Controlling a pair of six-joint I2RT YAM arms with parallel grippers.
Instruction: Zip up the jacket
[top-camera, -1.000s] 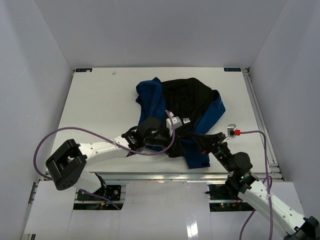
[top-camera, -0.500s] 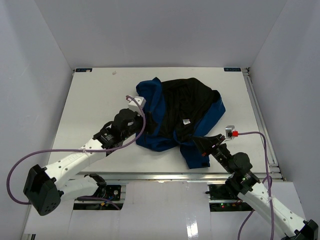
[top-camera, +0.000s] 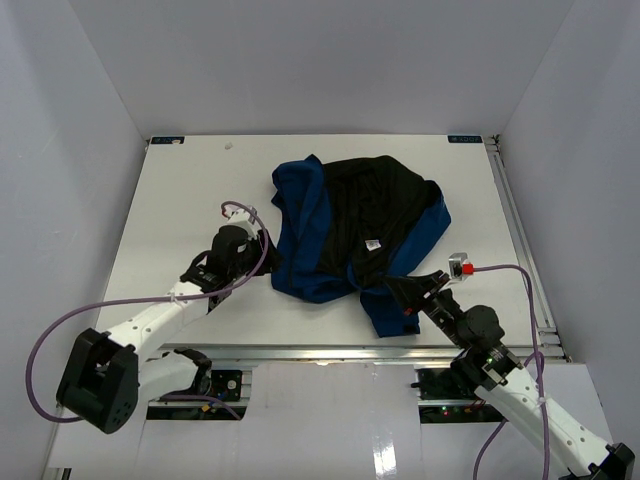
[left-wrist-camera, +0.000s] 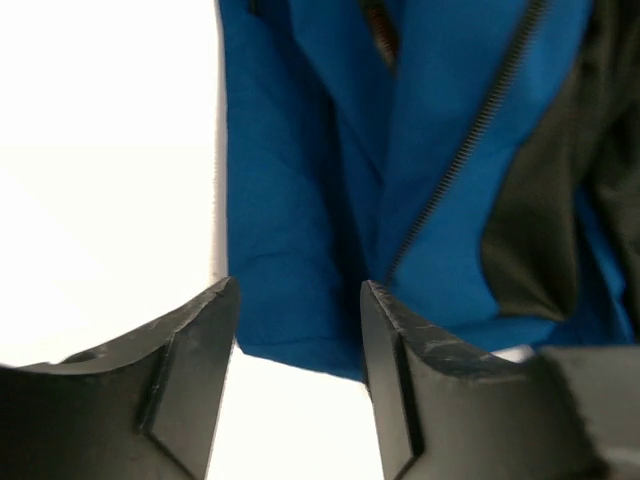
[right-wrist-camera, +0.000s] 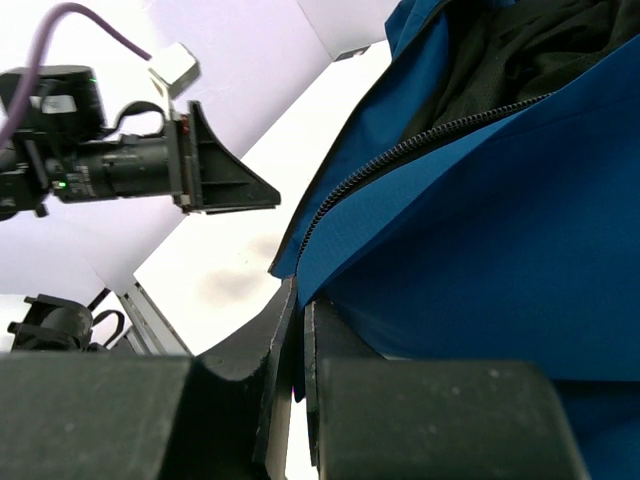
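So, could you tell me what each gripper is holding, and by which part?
The right gripper pinches the jacket at its hem corner by the zipper; left gripper is open, holding nothing.

Royal-blue jacket (black lining, dark zipper, white label), white table, purple cables.

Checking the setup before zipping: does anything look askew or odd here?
Yes: the royal-blue fabric jacket lies crumpled and unzipped, black lining facing up, dark zipper teeth running crooked along one loose edge.
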